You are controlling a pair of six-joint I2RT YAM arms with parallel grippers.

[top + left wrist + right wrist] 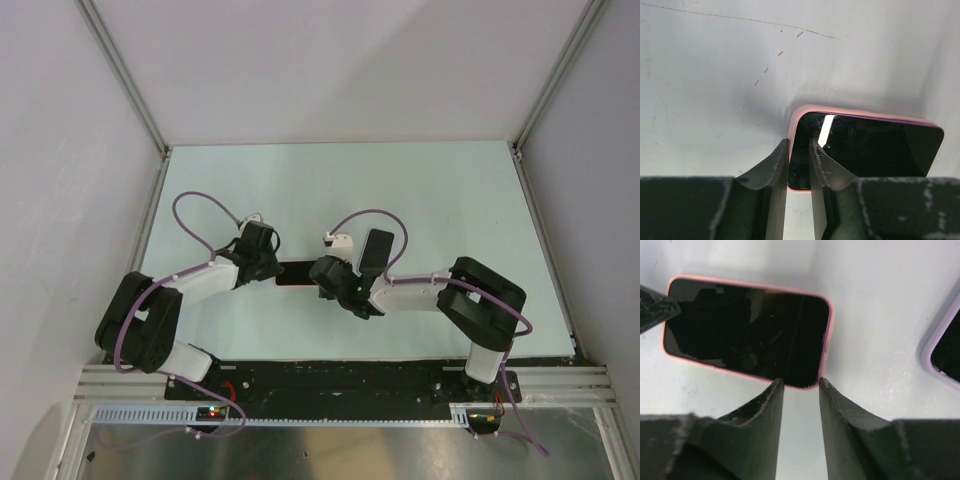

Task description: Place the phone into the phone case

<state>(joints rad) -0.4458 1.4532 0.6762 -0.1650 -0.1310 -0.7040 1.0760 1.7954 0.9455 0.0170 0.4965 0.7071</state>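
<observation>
Jaws of left gripper (799, 145) and right gripper (800, 382) are narrow, gripping nothing, one at each end of the phone case (826, 340), flat on the worktop (715, 75) with the phone's right end still standing proud. Likely final step: press any proud corner down, then back off. Count: one phone, one pink case, one lilac-cased phone (946, 352) beyond.

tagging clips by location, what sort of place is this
Probably a lab robot test cell: plain white walls held in an aluminium frame, a pale green table, and a left arm and right arm bolted to a rail at its near edge.
</observation>
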